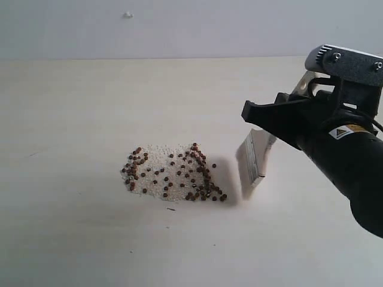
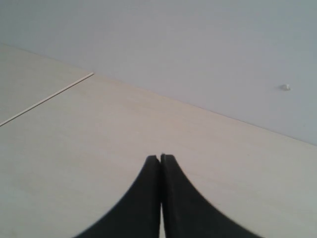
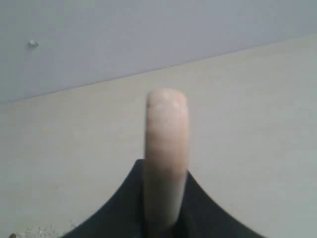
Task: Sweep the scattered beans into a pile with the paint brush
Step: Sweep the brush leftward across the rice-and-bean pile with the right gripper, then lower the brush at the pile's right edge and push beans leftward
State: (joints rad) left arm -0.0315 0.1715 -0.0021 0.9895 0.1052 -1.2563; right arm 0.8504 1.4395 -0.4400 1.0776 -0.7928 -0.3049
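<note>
The paint brush (image 1: pixel 254 156) is held tight by the right gripper (image 1: pixel 256 115), with its bristles hung below. The beans (image 1: pixel 173 173) are spread out lower down, near the bristles. The left gripper (image 2: pixel 161 159) is pressed shut, and nothing is held in it.

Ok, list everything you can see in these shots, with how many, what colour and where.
beans: dozens, reddish-brown, scattered in a patch mid-table
white grains: many, white, in the same patch among the beans
paint brush: one, pale wooden handle, silver ferrule, off-white bristles; bristles down, just right of the patch in the exterior view
table: one, pale cream, under everything
wall: one, pale grey, behind the table
small bump: one, white, on the wall
right tool: one, black, shut on the paint brush handle
left tool: one, black, shut and empty, above bare table, seen only in the left wrist view
</note>
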